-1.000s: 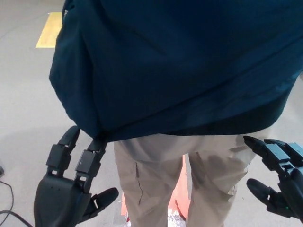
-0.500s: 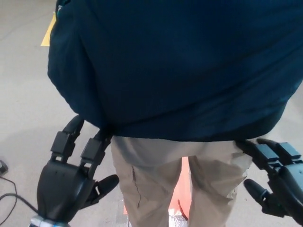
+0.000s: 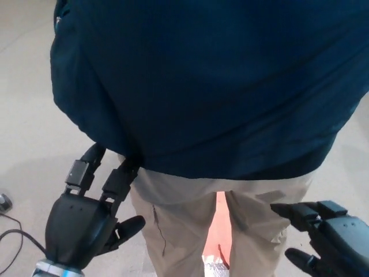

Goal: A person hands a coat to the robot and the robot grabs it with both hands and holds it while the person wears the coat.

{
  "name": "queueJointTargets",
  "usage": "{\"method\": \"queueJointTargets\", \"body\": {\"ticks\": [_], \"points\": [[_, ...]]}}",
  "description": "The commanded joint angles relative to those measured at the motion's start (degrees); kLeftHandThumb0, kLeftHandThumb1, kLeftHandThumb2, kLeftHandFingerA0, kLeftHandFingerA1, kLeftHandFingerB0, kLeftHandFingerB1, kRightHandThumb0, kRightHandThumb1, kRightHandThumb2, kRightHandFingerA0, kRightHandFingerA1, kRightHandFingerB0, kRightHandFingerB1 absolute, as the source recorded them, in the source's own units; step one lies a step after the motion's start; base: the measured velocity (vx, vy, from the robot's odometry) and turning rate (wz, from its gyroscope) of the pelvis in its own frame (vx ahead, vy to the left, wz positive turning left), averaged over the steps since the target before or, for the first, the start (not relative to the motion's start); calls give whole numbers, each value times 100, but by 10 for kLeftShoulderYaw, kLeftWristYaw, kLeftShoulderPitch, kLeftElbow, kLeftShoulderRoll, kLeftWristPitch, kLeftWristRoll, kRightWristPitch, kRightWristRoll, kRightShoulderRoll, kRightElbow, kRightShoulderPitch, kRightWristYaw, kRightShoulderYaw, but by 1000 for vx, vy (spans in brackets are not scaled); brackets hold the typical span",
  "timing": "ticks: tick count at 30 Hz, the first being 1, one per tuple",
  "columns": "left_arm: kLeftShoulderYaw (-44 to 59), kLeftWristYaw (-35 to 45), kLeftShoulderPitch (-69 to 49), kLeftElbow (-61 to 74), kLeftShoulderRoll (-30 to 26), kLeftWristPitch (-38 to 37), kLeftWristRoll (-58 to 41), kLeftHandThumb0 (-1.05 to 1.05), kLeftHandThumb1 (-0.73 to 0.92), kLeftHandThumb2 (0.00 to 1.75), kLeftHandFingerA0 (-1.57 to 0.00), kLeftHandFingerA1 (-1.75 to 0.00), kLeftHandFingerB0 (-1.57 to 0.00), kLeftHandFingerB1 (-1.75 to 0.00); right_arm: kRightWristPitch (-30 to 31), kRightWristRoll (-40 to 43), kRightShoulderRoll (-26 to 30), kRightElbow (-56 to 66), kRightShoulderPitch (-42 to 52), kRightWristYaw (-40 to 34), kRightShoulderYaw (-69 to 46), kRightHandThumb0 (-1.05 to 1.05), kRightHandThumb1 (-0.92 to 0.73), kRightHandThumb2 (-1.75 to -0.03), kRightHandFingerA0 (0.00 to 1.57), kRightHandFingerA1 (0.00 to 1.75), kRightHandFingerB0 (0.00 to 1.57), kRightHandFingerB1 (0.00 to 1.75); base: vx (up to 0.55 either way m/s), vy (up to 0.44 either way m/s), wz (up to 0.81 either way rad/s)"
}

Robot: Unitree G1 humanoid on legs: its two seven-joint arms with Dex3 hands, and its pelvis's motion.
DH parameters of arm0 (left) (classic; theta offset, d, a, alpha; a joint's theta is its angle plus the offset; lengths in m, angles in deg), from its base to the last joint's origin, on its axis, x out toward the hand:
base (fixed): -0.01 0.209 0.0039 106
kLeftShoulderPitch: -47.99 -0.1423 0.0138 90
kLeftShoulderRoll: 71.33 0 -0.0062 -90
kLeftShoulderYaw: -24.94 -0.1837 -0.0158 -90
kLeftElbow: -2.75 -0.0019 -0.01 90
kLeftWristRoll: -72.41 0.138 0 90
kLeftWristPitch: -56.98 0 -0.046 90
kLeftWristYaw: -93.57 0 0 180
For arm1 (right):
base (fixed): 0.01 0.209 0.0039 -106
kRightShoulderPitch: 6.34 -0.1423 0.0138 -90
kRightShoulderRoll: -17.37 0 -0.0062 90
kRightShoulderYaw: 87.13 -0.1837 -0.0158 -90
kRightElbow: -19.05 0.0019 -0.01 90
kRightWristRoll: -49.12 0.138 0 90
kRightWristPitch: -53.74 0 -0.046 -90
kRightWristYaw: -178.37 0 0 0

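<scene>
The left hand [image 3: 81, 225] sits at about seven o'clock in the head view, palm block low and its two thick fingers [image 3: 118, 182] stretched upward toward one o'clock. Their tips reach the lower hem of the coat [image 3: 207, 86], though whether they press it or only meet its edge cannot be told. The thumb sticks out toward three o'clock, apart from the fingers, and nothing is clasped in the hand: it is released and spread.

The right hand [image 3: 328, 239] shows at about five o'clock, partly cut by the picture's edge. Its fingers point toward nine o'clock at the person's trousers [image 3: 190, 219], the thumb lies lower and separate, and it holds nothing; it too is released, lying below the coat's hem and apart from it.

The coat, dark blue, fills the picture from ten o'clock round to three o'clock. It is on the person's back, hanging down to the hips, its hem curving across the middle of the view. Beneath it stand the beige trousers, between the two hands, with a strip of orange [image 3: 219, 225] visible between the legs at six o'clock. Pale floor [image 3: 29, 127] lies at nine o'clock, and a dark cable [image 3: 14, 239] curls near the left wrist at eight o'clock.
</scene>
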Motion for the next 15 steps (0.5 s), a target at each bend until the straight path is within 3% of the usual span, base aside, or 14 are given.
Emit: {"method": "queueJointTargets", "body": {"ticks": [1, 15], "points": [[-31, 221, -78, 13, -42, 98, -8, -74, 92, 72, -29, -31, -34, -32, 117, -19, 40, 55, 46, 174, 25, -59, -82, -68, 26, 31, 27, 31, 0, 0, 0], [-28, 218, -100, 28, -49, 104, -16, -76, 92, 70, -26, -30, -32, -31, 130, -22, 42, 57, 46, 180, 42, -59, -83, -67, 26, 30, 27, 31, 0, 0, 0]]}}
